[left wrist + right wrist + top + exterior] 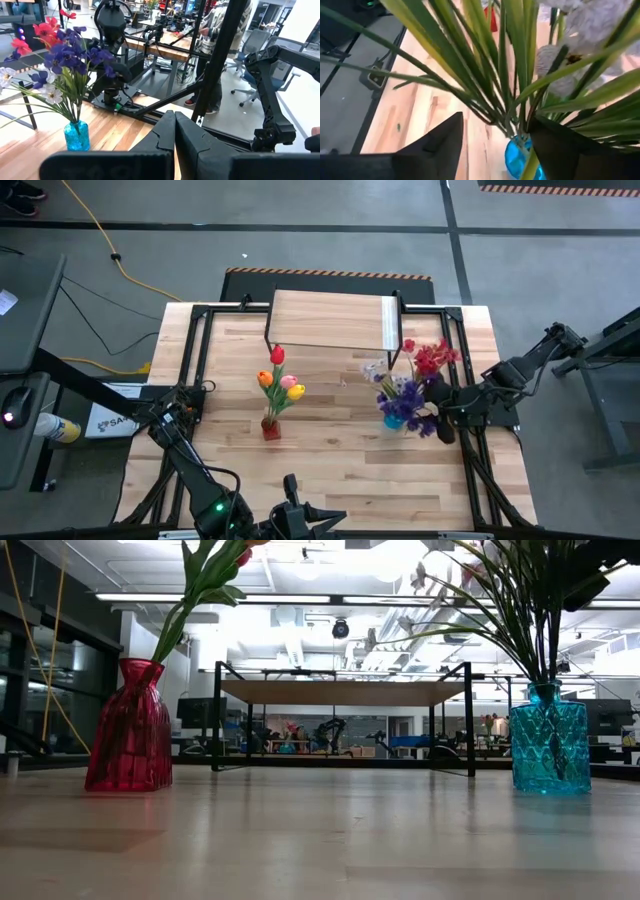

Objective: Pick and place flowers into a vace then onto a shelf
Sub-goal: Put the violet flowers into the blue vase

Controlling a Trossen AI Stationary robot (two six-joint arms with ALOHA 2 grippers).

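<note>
Nearest the table's front edge, the left gripper (175, 131) is parked high, fingers pressed together on nothing; in the high view it sits at the left front corner (178, 412).

At the right edge of the tabletop (330, 450), the right gripper (495, 145) is seen with fingers spread wide, one on either side of the green stems just above the blue vase (520, 157). No stem is clamped; whether a finger brushes a leaf cannot be told. From above, this gripper (437, 418) lies just beside the bouquet.

Blue vase (549, 748): faceted turquoise glass, upright, right of table centre. Held in it: purple blossoms (75, 55), red blossoms (432, 358), pale white ones (49, 93), on long green stems and narrow leaves.

Red vase (130, 730): ribbed glass, upright, left of centre, well apart from the blue one. Tulips (280, 380) stand in it, red, orange, yellow and pink, colours shown only from above; the low view cuts the heads off.

Farther back, the shelf (335, 320) is noted: light-wood board on black legs, near the far table edge. The low view shows it between the two vases (340, 692).

Beyond the table, a person's legs (212, 55) are caught by the left wrist view only.
</note>
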